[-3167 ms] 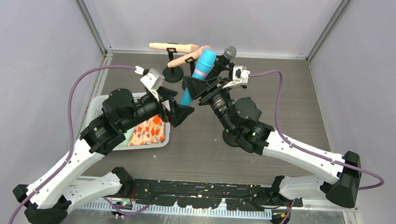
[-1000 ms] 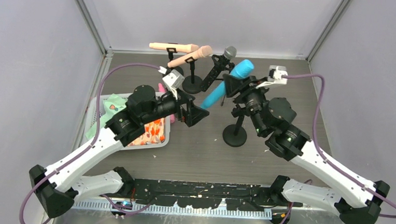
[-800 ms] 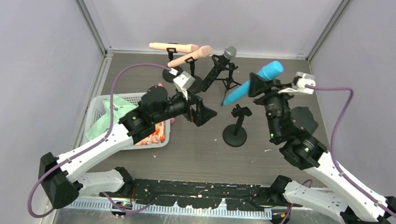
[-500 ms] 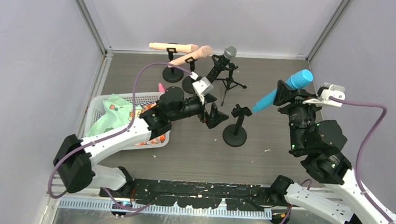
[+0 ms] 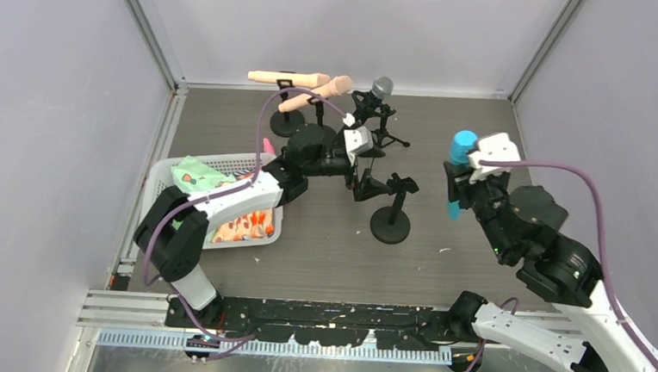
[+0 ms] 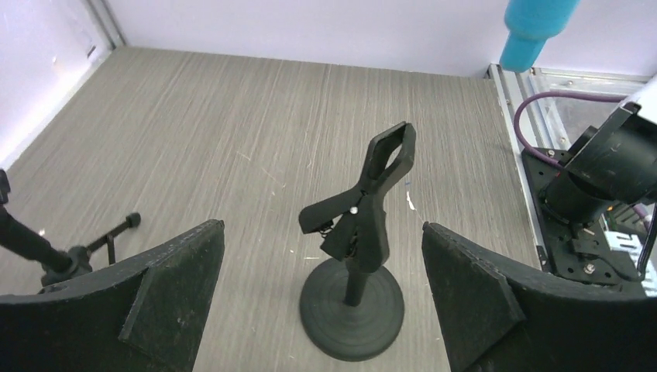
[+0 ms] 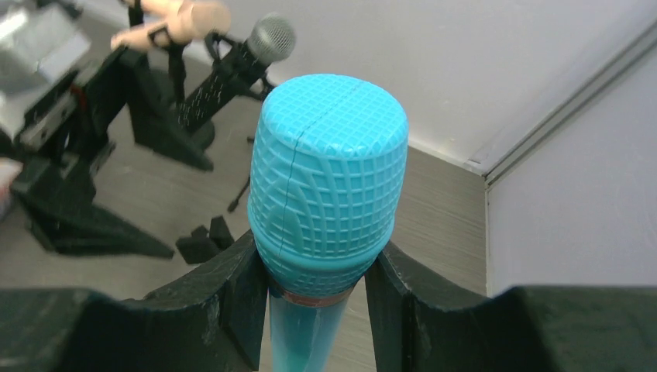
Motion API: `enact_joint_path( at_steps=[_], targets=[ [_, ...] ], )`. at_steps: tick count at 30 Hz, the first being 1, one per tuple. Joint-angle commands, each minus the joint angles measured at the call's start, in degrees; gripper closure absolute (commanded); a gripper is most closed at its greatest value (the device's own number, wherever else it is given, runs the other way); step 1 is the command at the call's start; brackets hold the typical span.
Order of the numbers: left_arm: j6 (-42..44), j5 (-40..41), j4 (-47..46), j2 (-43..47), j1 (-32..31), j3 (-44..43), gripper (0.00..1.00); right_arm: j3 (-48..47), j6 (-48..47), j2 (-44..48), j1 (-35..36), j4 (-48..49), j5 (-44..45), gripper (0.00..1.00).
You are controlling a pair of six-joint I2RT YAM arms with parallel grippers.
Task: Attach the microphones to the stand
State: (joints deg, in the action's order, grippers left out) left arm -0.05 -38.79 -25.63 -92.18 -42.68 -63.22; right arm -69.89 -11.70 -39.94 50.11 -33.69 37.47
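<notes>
My right gripper [image 5: 457, 178] is shut on the bright blue microphone [image 5: 460, 159] and holds it upright, head up, to the right of the empty black stand [image 5: 390, 211]. In the right wrist view both fingers [image 7: 240, 287] clamp the blue microphone [image 7: 329, 178] just below its head. My left gripper [image 5: 369, 187] stands open right beside the stand's clip, on its left. The left wrist view frames the empty stand [image 6: 360, 240] between the wide-apart fingers [image 6: 174, 283]. Two peach microphones [image 5: 291, 78] [image 5: 318, 93] and a black one [image 5: 372, 95] sit on stands at the back.
A white basket [image 5: 164, 172] holding patterned cloths sits at the left, under my left arm. The back stands, one of them a small tripod [image 5: 387, 138], cluster behind the left gripper. Grey walls close in the back and sides; a black rail [image 5: 326, 311] runs along the near edge.
My left arm has stretched right until its open gripper reached the empty stand. My right arm has pulled back to the right and turned the blue microphone from slanted to upright.
</notes>
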Motion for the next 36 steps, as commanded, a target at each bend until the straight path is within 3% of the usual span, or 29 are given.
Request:
enact_joint_path(
  at_steps=[1,11,25,32,36],
  targets=[
    [2.7,-11.3,-9.1,-2.7,1.2,-3.0,0.0,-1.4,-7.1,-3.5,-0.1,-3.9,-7.7,0.99],
    [5.4,-17.5,-9.7,-8.8,1.4,-6.9,0.0,-1.4,-12.5,-8.6,-1.8,-1.8,-12.8,0.99],
    [9.5,-17.2,-1.8,-13.8,1.4,-11.3,0.0,2.8,-15.2,-11.0,-9.7,3.6,-23.5,0.99],
    [8.0,-20.0,-1.5,-15.6,1.4,-12.5,0.08,4.4,-16.8,-11.8,-10.7,2.4,-26.2,0.99],
    [7.5,-20.4,-1.5,-16.0,1.4,-12.6,0.21,5.4,-17.4,-11.7,-11.1,2.6,-26.4,0.99]
  ],
)
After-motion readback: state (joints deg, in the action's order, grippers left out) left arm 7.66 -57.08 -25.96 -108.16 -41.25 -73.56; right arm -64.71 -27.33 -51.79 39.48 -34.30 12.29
